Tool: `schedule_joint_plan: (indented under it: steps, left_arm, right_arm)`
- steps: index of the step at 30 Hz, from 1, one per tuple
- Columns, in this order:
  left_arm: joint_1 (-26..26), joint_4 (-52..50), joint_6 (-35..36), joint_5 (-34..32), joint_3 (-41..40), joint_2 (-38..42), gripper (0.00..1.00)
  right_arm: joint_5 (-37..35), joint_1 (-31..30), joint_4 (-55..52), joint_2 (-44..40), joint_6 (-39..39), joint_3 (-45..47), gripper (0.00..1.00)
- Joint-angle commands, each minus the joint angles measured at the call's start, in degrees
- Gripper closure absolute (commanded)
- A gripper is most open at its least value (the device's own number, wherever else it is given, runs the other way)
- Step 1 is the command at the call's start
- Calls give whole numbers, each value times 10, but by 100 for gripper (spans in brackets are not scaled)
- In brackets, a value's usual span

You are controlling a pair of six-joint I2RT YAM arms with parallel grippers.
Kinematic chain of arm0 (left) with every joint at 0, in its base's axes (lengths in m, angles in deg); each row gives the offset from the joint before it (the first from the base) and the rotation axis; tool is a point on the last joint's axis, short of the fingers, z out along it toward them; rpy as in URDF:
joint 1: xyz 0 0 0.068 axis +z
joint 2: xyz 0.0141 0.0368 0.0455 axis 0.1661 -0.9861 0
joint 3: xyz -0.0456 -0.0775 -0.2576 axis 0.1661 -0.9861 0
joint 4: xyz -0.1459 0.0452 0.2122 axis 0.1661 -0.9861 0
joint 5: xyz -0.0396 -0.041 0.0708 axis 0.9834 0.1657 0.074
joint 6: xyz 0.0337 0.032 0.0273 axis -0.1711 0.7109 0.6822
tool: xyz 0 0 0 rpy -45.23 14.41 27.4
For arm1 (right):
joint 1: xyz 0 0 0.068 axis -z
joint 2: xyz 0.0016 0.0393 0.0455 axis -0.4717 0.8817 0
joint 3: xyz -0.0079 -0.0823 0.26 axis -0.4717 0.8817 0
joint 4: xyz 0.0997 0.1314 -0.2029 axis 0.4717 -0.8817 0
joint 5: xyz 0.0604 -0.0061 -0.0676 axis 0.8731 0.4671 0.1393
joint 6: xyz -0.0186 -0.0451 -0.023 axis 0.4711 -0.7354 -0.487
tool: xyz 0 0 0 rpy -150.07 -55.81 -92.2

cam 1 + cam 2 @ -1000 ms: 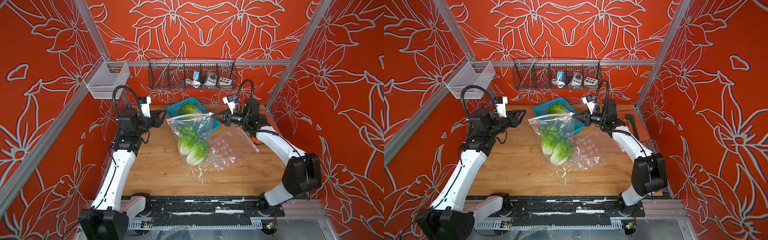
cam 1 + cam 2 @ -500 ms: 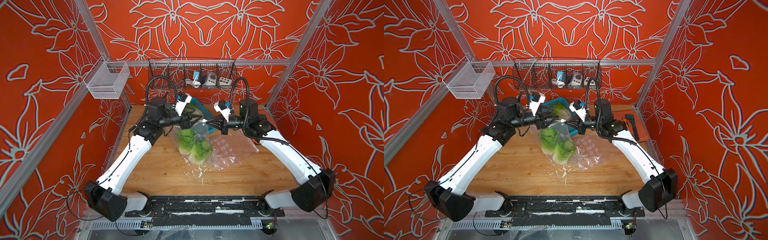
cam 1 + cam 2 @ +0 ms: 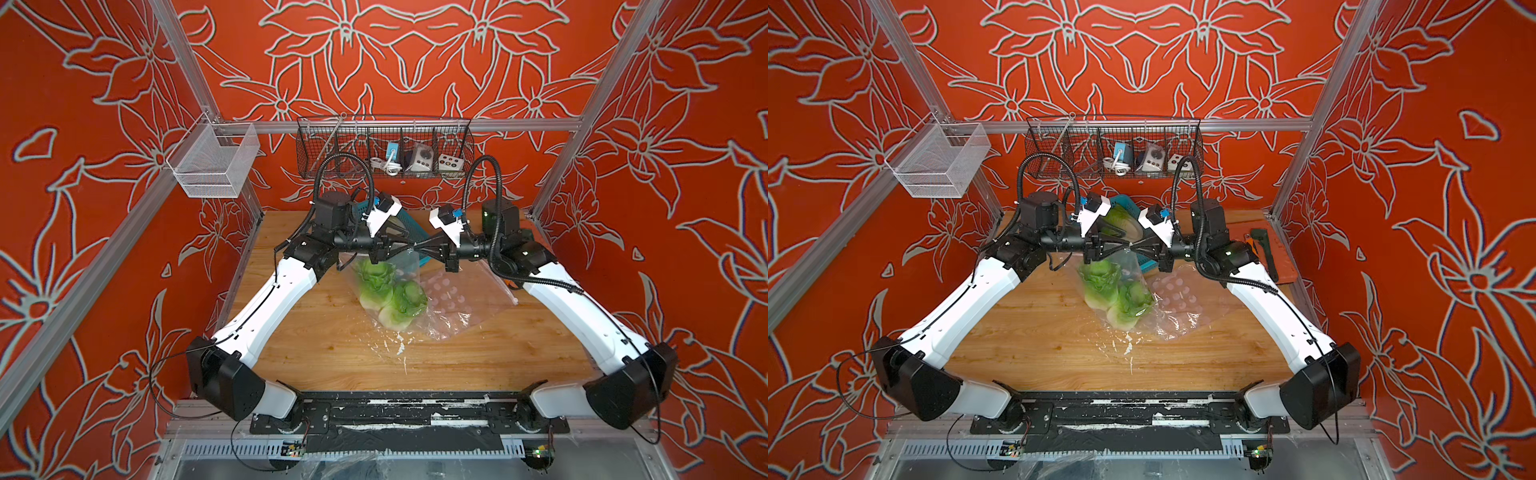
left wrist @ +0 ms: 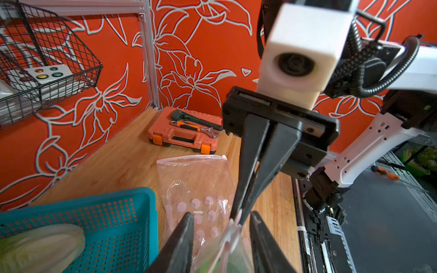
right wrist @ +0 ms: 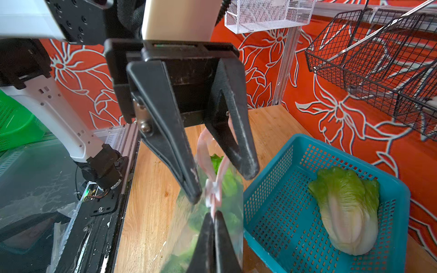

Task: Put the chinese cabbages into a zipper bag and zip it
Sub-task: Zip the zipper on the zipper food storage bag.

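A clear zipper bag [image 3: 395, 270] hangs over the wooden table [image 3: 332, 353], and two chinese cabbages [image 3: 376, 284] [image 3: 405, 305] lie inside it. My right gripper [image 5: 214, 214] is shut on the bag's pink zipper strip [image 5: 214, 179]. My left gripper [image 4: 222, 215] faces it tip to tip and is open. Its fingers [image 5: 246, 165] stand either side of the strip and the white slider [image 4: 233, 232], without pinching them. A third chinese cabbage [image 5: 347, 208] lies in the blue basket [image 5: 283, 212] behind the bag. Both grippers [image 3: 1127, 248] [image 3: 1136, 248] meet above the bag in both top views.
A second bag with pink dots [image 3: 461, 299] lies flat, right of the hanging one. An orange tool case [image 4: 184, 139] with wrenches sits in the back right corner. A black wire basket [image 3: 382, 153] and a white mesh basket [image 3: 212, 162] hang on the walls.
My left arm swung in from the left to the bag's top edge, and its jaws are still open round the zipper. My right gripper carried the bag's top toward the middle, still shut on it.
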Motion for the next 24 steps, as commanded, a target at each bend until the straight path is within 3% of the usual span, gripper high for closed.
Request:
schedule_joint_plan:
  steps: [1, 14, 24]
  left_arm:
    - [-4, -23, 31, 23, 6, -3, 66]
    - [-4, -15, 40, 25, -5, 9, 94]
    - [6, -57, 75, 24, -2, 32, 100]
  right_arm:
    - [19, -4, 5, -8, -18, 1, 100]
    - [11, -3, 16, -6, -8, 6, 100]
    - [-22, 0, 26, -25, 0, 23, 100]
